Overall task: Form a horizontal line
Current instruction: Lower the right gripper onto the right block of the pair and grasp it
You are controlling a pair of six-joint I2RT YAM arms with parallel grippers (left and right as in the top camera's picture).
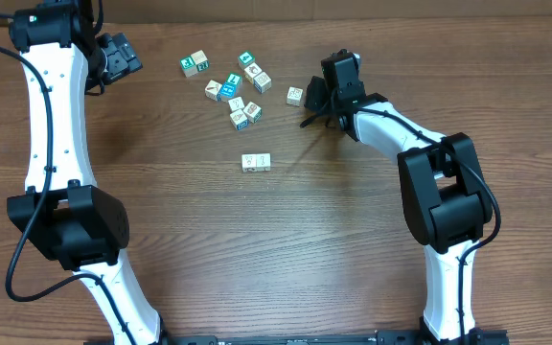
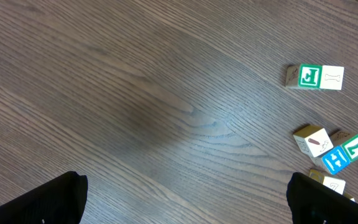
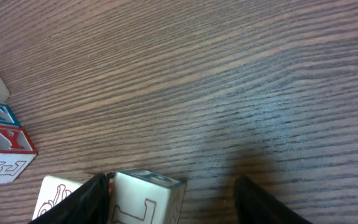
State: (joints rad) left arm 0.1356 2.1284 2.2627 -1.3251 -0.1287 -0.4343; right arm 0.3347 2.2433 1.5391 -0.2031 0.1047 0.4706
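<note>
Nearest the arm bases, the horizontal line is a short row of two pale wooden alphabet cubes, touching side by side on the brown wood-grain table, well apart from the other cubes. Farther back, the right gripper straddles a pale wooden cube with an outlined letter. One finger touches its side and the other stands off, so it is not yet clenched. Beyond lies a loose cluster of teal-and-white cubes. At the far left corner, the left gripper hangs spread wide, holding nothing.
</note>
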